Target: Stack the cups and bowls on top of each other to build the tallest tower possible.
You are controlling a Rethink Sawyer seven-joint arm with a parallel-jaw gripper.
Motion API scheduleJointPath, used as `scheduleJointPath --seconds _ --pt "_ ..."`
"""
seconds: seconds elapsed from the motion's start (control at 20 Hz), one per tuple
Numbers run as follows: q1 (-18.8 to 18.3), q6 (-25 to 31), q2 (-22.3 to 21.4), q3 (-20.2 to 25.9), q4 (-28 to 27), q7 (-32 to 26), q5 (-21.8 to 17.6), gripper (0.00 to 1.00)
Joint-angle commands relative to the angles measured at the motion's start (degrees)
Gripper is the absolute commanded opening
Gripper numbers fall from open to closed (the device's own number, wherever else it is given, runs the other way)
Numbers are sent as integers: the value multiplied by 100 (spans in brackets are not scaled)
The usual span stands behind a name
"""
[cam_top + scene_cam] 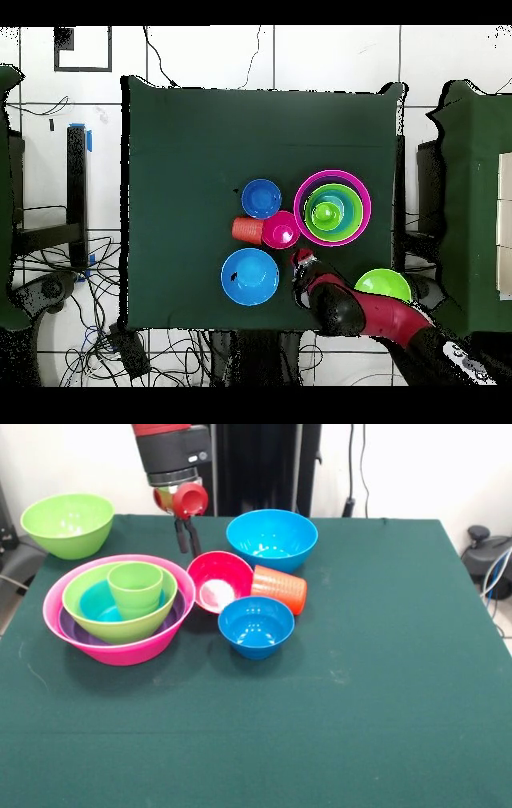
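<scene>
A half-built nest sits at 9 o'clock on the green surface (384,688) in the front view: the pink bowl (120,652) holds the purple bowl (76,634), a lime-green bowl (120,628) and the teal bowl (98,604), with the short green cup (136,588) upright inside, mouth up. The claw (188,538) hangs at 12 o'clock, its two dark fingers (193,536) pointing down, a little apart and grasping nothing, just behind the far rim of the small red bowl (219,581).

That red bowl tilts, mouth toward the camera, touching the orange cup (279,589) at its 3 o'clock. The orange cup lies on its side, long axis running roughly 9 to 3, wide mouth toward the red bowl, closed base toward 3 o'clock. The small blue bowl (256,626) stands just in front of both; the large blue bowl (272,538) stands behind, and the second lime-green bowl (67,523) is well apart at 10 o'clock.

The likely trouble is the crowding. A descent onto the red bowl's thin, slanted rim could pinch poorly and tip it further, or nudge the orange cup, which being round and on its side would probably roll toward the blue bowls. The glossy plastic may also slip from a shallow grip
</scene>
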Motion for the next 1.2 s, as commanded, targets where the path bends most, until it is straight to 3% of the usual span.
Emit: scheduleJointPath --seconds 0.05,0.35,0.8,1.05,1.2 --pt "192 677 0 705 -38 26 343 100" --pt "416 540 16 588 -3 205 471 100" --pt "775 865 -487 53 345 333 876 100" --pt "771 938 -623 46 468 255 980 100" --pt "706 1245 -992 34 666 151 1102 100"
